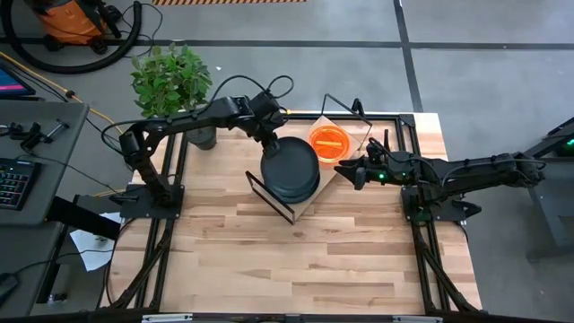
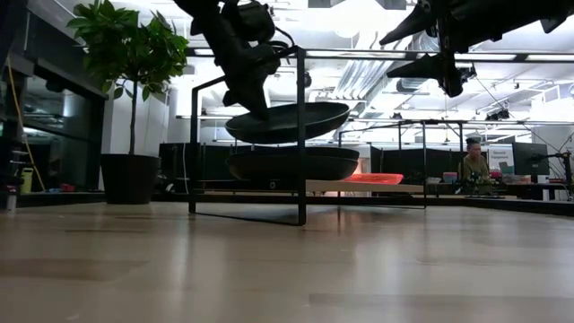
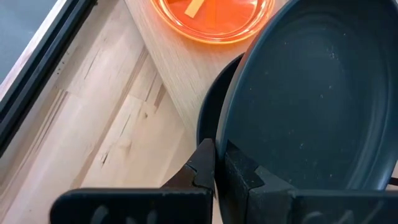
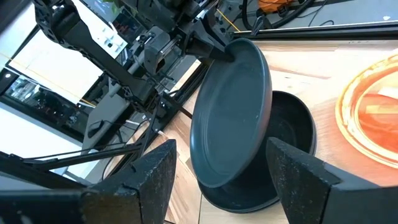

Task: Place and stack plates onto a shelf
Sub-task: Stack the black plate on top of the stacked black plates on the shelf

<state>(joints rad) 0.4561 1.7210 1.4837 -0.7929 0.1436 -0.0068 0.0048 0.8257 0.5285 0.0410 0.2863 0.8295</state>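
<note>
dark grey plate (image 1: 293, 158) centre frame, tilted above grey stack (image 2: 292, 163) on shelf (image 1: 339, 168); left gripper (image 1: 269, 142) pinches its upper-left rim | orange plates (image 1: 329, 142) upper right of it | right gripper (image 1: 356, 170) right of stack, fingers apart, empty

A dark grey plate (image 2: 289, 121) hung tilted, just above another grey plate (image 2: 292, 163) lying on the shelf (image 1: 345, 163). To their right lay the orange plates (image 1: 329, 142).
</note>
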